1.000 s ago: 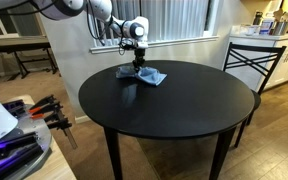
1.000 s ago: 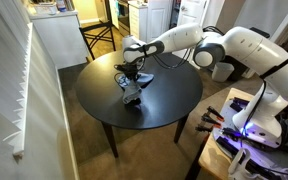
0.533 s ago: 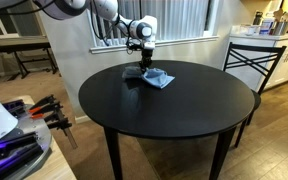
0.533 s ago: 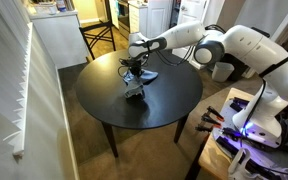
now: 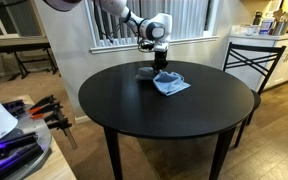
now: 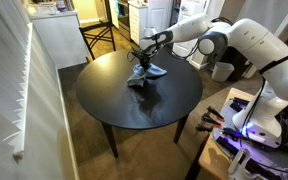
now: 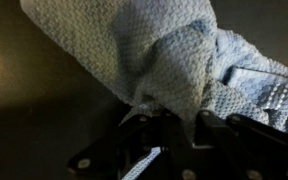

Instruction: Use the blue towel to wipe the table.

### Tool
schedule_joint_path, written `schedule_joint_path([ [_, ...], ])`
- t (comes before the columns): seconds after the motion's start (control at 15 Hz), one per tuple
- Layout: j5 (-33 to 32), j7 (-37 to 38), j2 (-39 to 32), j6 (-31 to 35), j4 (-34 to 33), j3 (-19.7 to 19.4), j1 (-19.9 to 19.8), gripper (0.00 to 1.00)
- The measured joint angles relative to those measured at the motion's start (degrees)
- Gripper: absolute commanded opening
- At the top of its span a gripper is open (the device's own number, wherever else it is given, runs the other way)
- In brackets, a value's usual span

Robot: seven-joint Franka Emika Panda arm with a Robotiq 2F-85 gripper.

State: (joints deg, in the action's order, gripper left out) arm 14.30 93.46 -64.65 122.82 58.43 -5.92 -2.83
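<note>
The blue towel (image 5: 170,84) lies crumpled on the round black table (image 5: 164,115), toward its far side. It also shows in an exterior view (image 6: 144,75) and fills the upper wrist view (image 7: 174,60). My gripper (image 5: 161,66) points straight down and is shut on a fold of the towel, pressing it to the tabletop. In the wrist view the black fingers (image 7: 179,122) pinch the cloth between them. The gripper also shows in an exterior view (image 6: 143,65).
A black metal chair (image 5: 252,62) stands at the table's edge. A window with blinds (image 5: 174,20) is behind the arm. Clamps and tools (image 5: 44,112) lie on a bench beside the table.
My gripper has dragged the towel across the tabletop, toward the chair side in an exterior view. The towel has stayed pinched and trails behind the fingers.
</note>
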Motion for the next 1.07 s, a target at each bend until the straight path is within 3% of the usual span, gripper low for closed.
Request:
schedule_joint_path([
  [0.27,0.0,3.7,5.03,4.58,9.32,-3.28,-0.45,0.04],
  [0.73,0.04,6.53,12.82,14.42,26.74,-5.21,-1.34,0.04],
  [0.8,0.2,6.53,14.02,16.2,29.31,-5.15,-1.49,0.15],
  [1.07,1.03,6.53,17.62,20.58,36.53,-4.95,-1.72,0.15],
])
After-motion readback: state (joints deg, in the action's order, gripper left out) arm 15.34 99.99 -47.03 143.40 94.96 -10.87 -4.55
